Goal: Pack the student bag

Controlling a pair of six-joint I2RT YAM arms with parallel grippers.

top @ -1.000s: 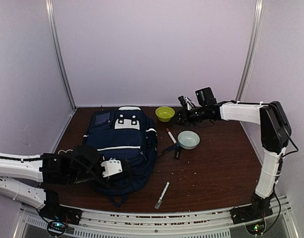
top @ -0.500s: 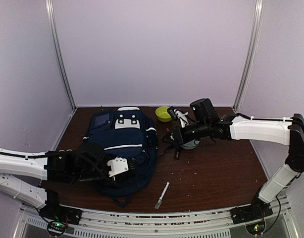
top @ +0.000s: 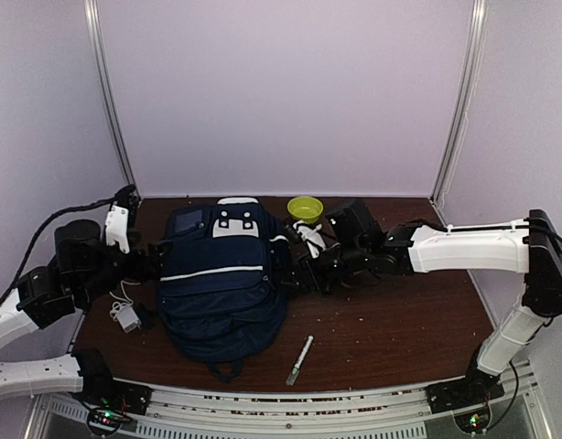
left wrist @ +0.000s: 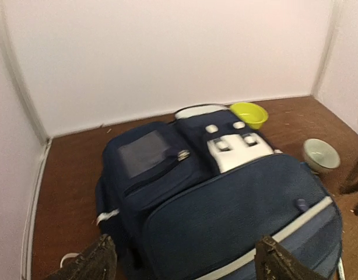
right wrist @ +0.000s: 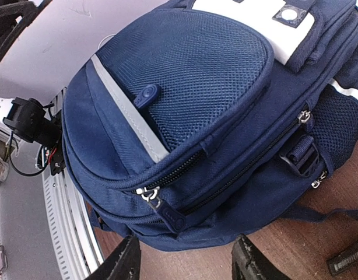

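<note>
The student bag (top: 217,288) lies flat in the middle of the table, navy with a pale stripe and a white patch at its far end. My left gripper (top: 151,254) is at the bag's left side. In the left wrist view it (left wrist: 188,265) stands open over the bag (left wrist: 225,216), holding nothing. My right gripper (top: 295,274) is at the bag's right side. In the right wrist view it (right wrist: 188,265) is open just short of the bag's edge (right wrist: 185,105), near a zipper pull (right wrist: 167,210). The zippers look shut.
A white adapter (top: 127,317) with its cable lies left of the bag. A yellow bowl (top: 306,208) stands behind the right arm, a pale bowl (left wrist: 320,154) right of the bag. A pen (top: 300,359) lies near the front. A small black item (right wrist: 348,262) lies by the bag.
My left gripper opened and drew back to the left, uncovering the white adapter on the table beside the bag. My right arm swung left to the bag's side and opened.
</note>
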